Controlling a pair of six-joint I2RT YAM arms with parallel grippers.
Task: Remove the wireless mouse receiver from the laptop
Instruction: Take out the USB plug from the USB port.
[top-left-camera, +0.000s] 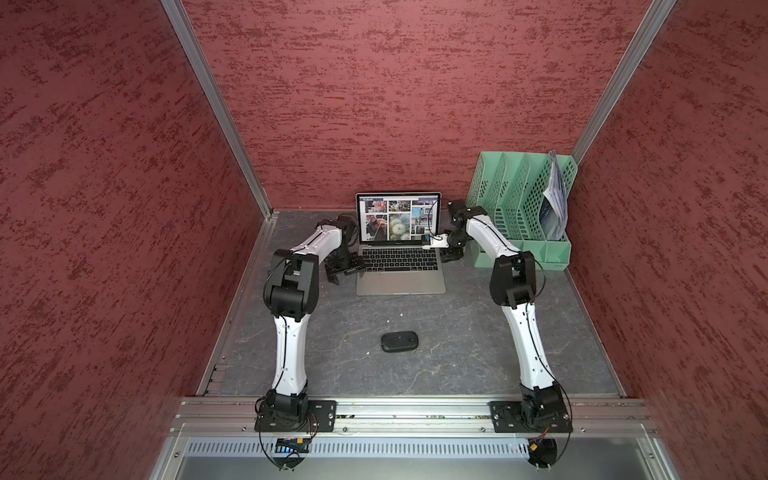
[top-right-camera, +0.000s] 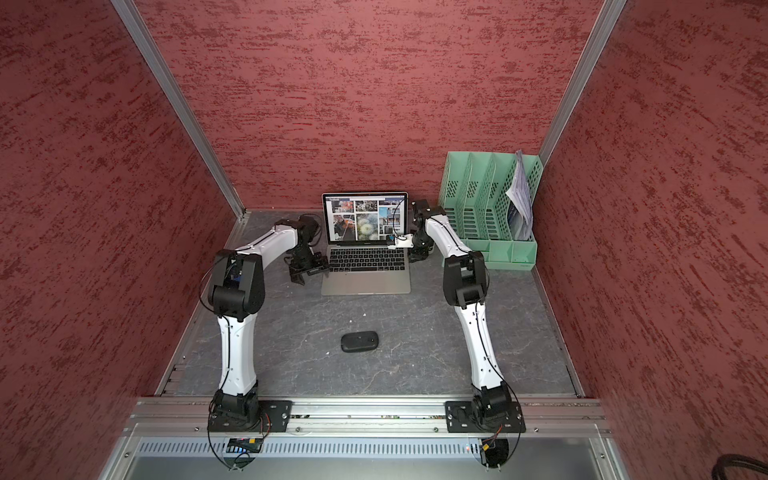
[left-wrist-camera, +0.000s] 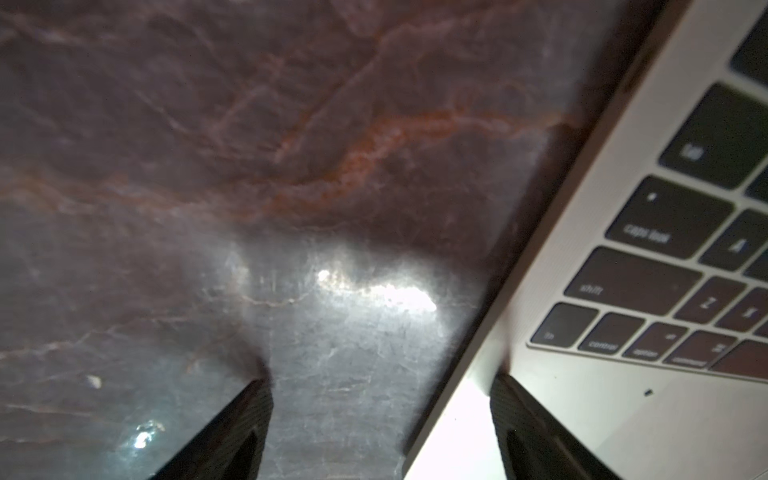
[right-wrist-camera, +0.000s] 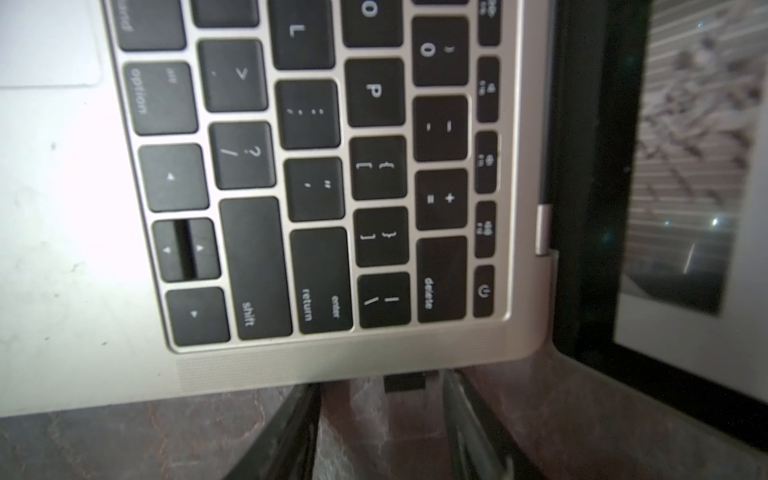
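Observation:
The silver-grey laptop (top-left-camera: 401, 282) (top-right-camera: 365, 284) stands open at the back of the table, its screen showing photos. The wireless mouse receiver (right-wrist-camera: 405, 382) is a tiny black stub sticking out of the laptop's (right-wrist-camera: 62, 249) right side edge, near the hinge corner. My right gripper (right-wrist-camera: 380, 399) (top-left-camera: 451, 255) is open at that edge. The stub lies between its fingers, closer to one finger (right-wrist-camera: 461, 411), with a gap to the other. My left gripper (left-wrist-camera: 380, 395) (top-left-camera: 345, 272) is open astride the laptop's (left-wrist-camera: 623, 407) left edge, one finger (left-wrist-camera: 515, 415) over the palm rest, the other over the table.
A flat black mouse (top-left-camera: 400, 341) (top-right-camera: 360, 341) lies mid-table in front of the laptop. A green file organiser (top-left-camera: 519, 208) (top-right-camera: 486, 208) holding papers stands at the back right, close behind my right arm. Red walls enclose three sides.

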